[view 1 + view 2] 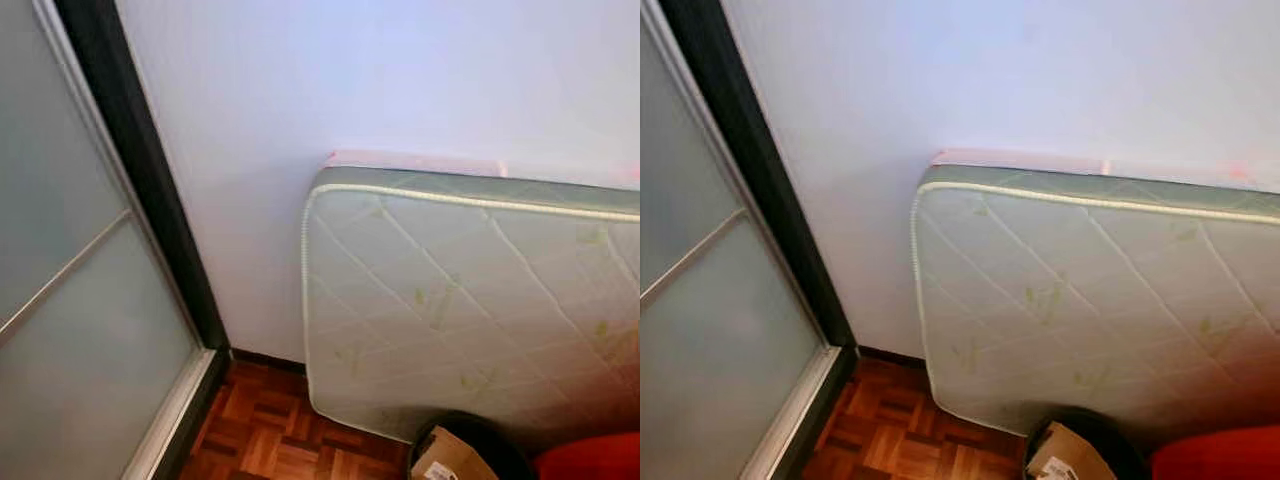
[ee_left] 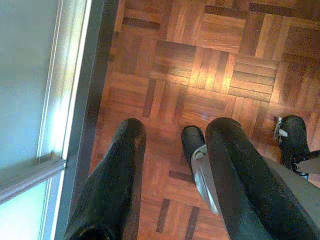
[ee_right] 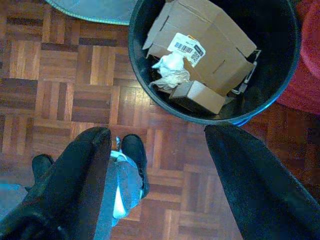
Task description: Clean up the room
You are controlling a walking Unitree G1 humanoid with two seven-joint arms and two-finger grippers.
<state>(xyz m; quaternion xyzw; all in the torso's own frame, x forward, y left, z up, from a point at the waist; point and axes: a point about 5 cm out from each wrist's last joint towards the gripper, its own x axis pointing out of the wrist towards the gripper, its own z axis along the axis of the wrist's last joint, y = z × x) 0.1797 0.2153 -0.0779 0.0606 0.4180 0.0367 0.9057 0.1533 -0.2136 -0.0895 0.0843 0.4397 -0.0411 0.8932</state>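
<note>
- Frosted sliding door (image 1: 70, 330), dark frame, at left; white wall (image 1: 300, 90) behind.
- Quilted mattress (image 1: 480, 300) stands on its long edge against wall, long axis running left to right.
- Parquet floor (image 2: 200, 75) throughout.
- Left gripper (image 2: 175, 150) hangs above bare floor beside door track, fingers parted, empty.
- Black bin (image 3: 280, 75) at mattress's foot holds a cardboard box (image 3: 215, 40) and crumpled paper (image 3: 172, 70).
- Right gripper (image 3: 157, 150) spread wide, empty, above floor just beside bin's rim.
- Red object (image 1: 590, 458) beside bin.

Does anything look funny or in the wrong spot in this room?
Yes: a mattress stands on its edge, propped against the wall instead of lying flat on a bed. In front of it, a black bin holds crumpled cardboard and paper, all of it inside, none spilled on the floor.
</note>
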